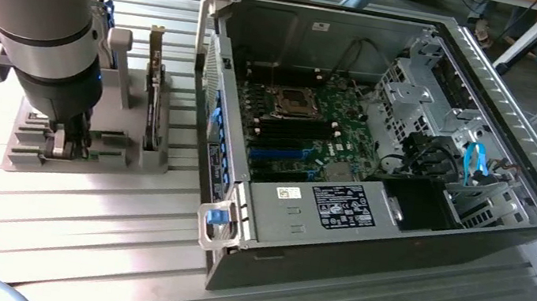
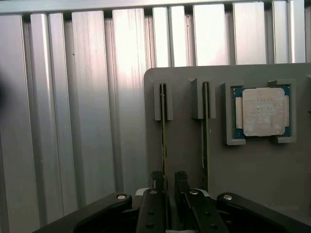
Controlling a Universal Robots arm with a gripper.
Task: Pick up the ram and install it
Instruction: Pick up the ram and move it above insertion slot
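Note:
Two rams stand on edge in slots of a grey holder. My gripper is over the near end of one ram, open, with a dark fingertip on either side of the thin green board and a gap still showing. The other ram stands in the neighbouring slot, untouched. In the exterior view the gripper is lowered onto the holder at the exterior view's left, beside the open computer case.
A square silver-topped processor lies in a pocket of the holder. A larger expansion card stands upright on it. Inside the case the motherboard lies exposed, with cables and drive cages to the exterior view's right. Everything rests on a slatted aluminium table.

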